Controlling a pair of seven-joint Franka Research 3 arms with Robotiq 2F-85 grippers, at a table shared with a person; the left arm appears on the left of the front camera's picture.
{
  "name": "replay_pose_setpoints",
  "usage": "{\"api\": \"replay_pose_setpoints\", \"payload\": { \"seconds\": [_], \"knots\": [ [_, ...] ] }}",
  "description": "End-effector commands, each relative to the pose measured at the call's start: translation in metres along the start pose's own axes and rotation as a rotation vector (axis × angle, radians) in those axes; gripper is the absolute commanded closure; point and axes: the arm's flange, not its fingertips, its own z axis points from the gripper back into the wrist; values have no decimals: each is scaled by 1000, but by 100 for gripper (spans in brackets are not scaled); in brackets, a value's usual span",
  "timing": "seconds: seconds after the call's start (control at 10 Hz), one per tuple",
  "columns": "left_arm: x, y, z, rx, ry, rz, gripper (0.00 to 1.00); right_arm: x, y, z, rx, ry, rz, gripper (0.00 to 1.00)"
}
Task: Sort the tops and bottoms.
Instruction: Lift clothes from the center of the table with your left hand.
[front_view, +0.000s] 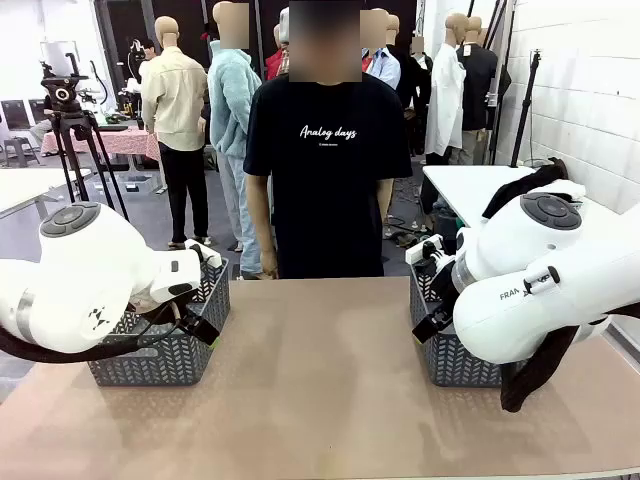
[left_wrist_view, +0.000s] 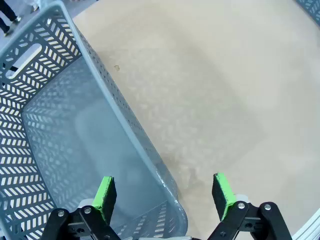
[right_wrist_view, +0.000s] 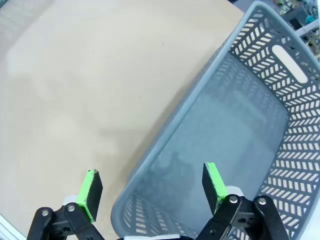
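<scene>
Over the left basket (front_view: 170, 365) and right basket (front_view: 445, 365), at lower left and lower right of the front view, left tool (left_wrist_view: 163, 180) and right tool (right_wrist_view: 150, 170) hang wide open, gripping nothing; sorting seemingly unstarted, awaiting a garment to grasp.

The left arm (front_view: 80, 285) and right arm (front_view: 540, 290) are showing glossy white rounded shells, grey joint caps and black cables. The left gripper (left_wrist_view: 165, 192) and right gripper (right_wrist_view: 152, 187) are showing black linkages and green pads (left_wrist_view: 105, 192).
</scene>
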Motion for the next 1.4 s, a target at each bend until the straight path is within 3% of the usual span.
{"api": "replay_pose_setpoints", "payload": {
  "seconds": [0.0, 1.3],
  "knots": [
    [0, 0, 0, 0, 0, 0, 0, 0, 0, 0, 0, 0, 0, 0],
    [0, 0, 0, 0, 0, 0, 0, 0, 0, 0, 0, 0, 0, 0]
  ]
}}
